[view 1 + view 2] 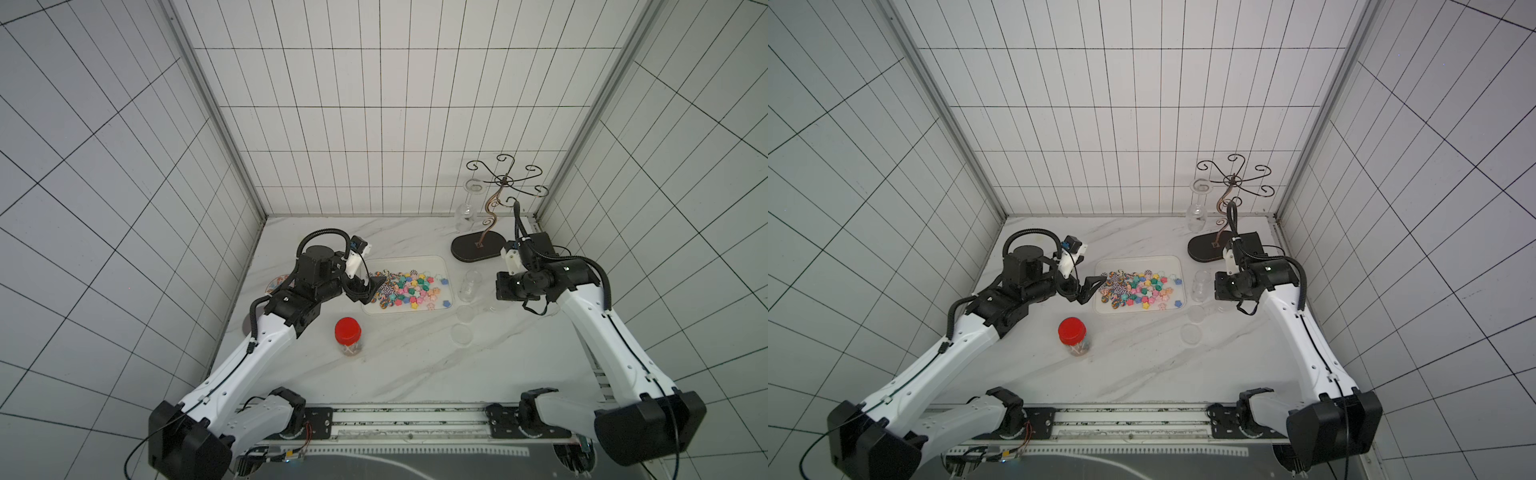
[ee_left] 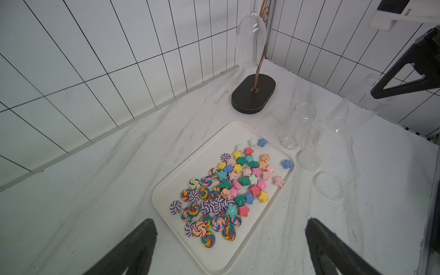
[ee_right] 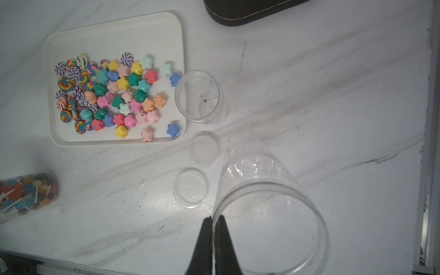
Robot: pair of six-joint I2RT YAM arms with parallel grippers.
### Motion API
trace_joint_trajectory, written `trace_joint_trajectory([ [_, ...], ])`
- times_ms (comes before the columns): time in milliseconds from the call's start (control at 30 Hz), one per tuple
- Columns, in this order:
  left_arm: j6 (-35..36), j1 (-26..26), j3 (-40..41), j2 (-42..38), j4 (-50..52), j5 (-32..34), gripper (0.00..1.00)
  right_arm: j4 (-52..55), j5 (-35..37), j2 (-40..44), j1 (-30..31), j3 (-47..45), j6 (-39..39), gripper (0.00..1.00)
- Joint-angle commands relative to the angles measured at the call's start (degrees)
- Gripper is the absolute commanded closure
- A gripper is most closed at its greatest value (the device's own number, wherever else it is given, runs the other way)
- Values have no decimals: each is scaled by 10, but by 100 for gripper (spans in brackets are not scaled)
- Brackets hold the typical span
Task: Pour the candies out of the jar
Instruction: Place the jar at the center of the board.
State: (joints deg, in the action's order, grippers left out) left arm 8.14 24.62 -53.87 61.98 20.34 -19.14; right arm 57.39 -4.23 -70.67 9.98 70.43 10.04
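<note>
Candies (image 1: 409, 289) lie on tray (image 1: 436, 264), left claw (image 1: 372, 291) apart at its left end, right claw (image 3: 215, 218) clamped on rim of tilted jar (image 3: 273, 190).

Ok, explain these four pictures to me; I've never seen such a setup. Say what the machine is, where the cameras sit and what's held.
This is a two-armed robot at a marble table, each arm ending in a pincer. Two pictures look down on everything from overhead, side by side; two come from cameras on the arms' wrists. A white tray holds colourful candies, swirls and stars. Beside it an empty jar stands upright, with two clear lids nearby. There is also a red-lidded jar of lollipops and a metal rack with a wine glass hanging upside down. The left pincer is open and empty by the tray's edge. The right pincer is shut on the rim of a second jar, also empty, held tilted.
</note>
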Motion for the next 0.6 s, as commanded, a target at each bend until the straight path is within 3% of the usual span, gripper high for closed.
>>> trace_joint_trajectory([
  [0,-1,-3,4,-10,-12,-6,3,-28,-25,-25,-11,13,-6,100],
  [333,6,-3,5,-12,-8,0,3,-23,-74,-47,5,27,-12,100],
  [567,5,-6,3,-7,-7,2,3,-21,-63,-44,124,8,33,100],
])
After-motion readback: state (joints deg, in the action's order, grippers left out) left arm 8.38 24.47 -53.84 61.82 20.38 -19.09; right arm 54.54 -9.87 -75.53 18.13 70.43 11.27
